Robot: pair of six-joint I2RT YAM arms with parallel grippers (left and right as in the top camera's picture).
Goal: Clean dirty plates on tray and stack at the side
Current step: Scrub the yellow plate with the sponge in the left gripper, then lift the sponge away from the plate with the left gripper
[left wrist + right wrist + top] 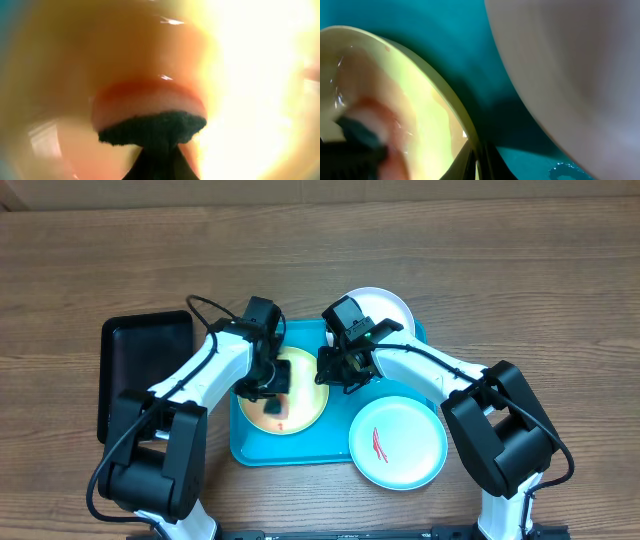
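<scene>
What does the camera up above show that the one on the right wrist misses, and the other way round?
Only the overhead view shows the left arm and right arm whole, the black tray, the wooden table, and the red smear on the front white plate. Only the right wrist view shows, close up, the right gripper pinching the rim of the yellow-green plate. Both show that plate, the turquoise tray under it, and a white plate beside it; which one, I cannot tell.
</scene>
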